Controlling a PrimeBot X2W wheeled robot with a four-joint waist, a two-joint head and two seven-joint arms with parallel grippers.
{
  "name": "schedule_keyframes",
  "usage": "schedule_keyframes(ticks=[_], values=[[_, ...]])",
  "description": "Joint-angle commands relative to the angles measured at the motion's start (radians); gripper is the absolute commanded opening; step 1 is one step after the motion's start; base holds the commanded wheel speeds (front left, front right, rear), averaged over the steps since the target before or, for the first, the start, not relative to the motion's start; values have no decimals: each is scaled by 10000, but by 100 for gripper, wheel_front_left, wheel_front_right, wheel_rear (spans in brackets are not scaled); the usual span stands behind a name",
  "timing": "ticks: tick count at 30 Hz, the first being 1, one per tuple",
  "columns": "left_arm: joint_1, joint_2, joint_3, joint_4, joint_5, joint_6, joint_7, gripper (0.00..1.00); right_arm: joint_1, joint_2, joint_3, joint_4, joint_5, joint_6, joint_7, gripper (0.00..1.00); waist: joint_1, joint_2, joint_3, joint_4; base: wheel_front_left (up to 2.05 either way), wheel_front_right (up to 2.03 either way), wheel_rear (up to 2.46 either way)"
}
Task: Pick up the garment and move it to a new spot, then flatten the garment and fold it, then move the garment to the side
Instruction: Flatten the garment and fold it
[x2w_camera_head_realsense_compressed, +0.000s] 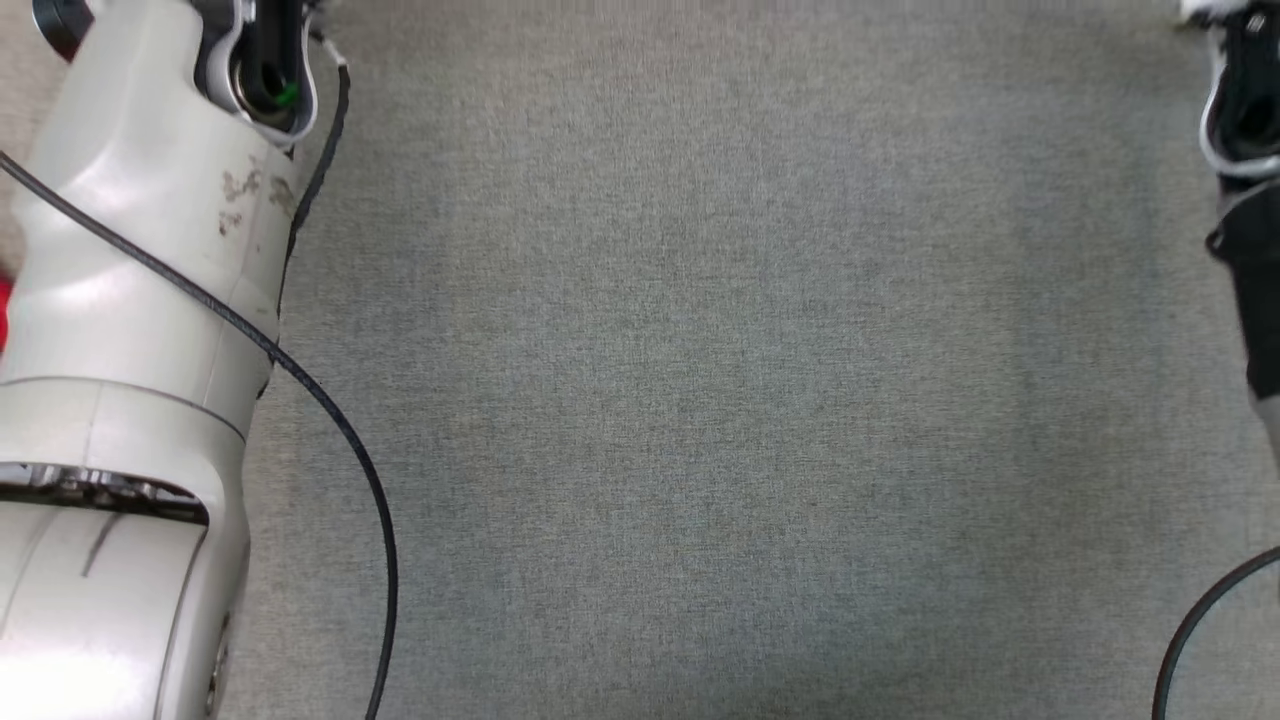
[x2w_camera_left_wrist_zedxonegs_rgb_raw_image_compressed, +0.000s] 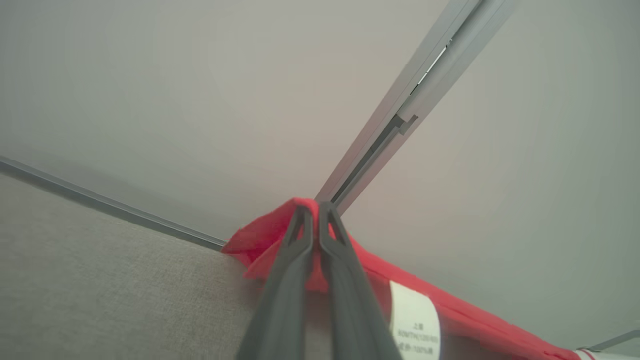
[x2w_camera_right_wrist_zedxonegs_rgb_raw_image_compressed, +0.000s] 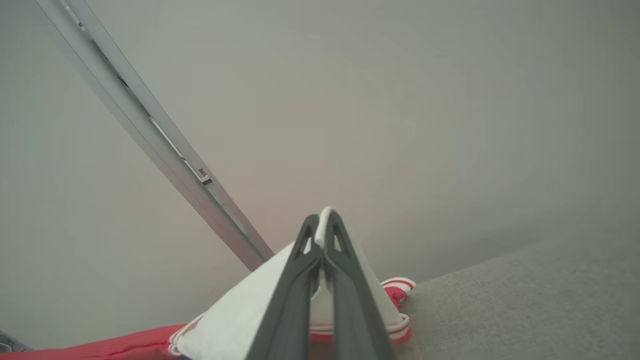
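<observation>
Well, both claws are clamped on cloth. The left gripper (x2w_camera_left_wrist_zedxonegs_rgb_raw_image_compressed: 314, 209) pinches a red edge of the garment (x2w_camera_left_wrist_zedxonegs_rgb_raw_image_compressed: 450, 312) at its fingertips, and the right gripper (x2w_camera_right_wrist_zedxonegs_rgb_raw_image_compressed: 324, 219) pinches a white, red-striped part. The garment spans from one claw to the other over the grey table (x2w_camera_head_realsense_compressed: 700, 400) — whether it hangs clear I cannot tell. To carry it well, move both arms together at equal height — taut, no tugging — then lay it flat.

White label (x2w_camera_left_wrist_zedxonegs_rgb_raw_image_compressed: 414, 320) on red garment (x2w_camera_left_wrist_zedxonegs_rgb_raw_image_compressed: 252, 240), print too blurred
</observation>
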Motion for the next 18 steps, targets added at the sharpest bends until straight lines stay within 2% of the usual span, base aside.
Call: schedule_keyframes(ticks=[1,5,9,18], values=[[200,49,19,78,-95,-13,-32,0,311,-154,197,75,65,9,-15,0,-1,0,-413,44,0,0,0],[846,48,-436,512,-18,-145,-19,0,1028,-188,592,639,628,7,-2,0,-1,0,-1018,33,0,0,0],[1518,56,-856,785,80,-227,64,0,1641,-218,1093,1095,1412,7,563,0,-1,0,-1640,6,0,0,0],[3069,140,-1827,1035,630,-405,697,0,3181,-608,2099,1352,2466,7,1366,0,-1,0,-2629,-71,0,0,0]])
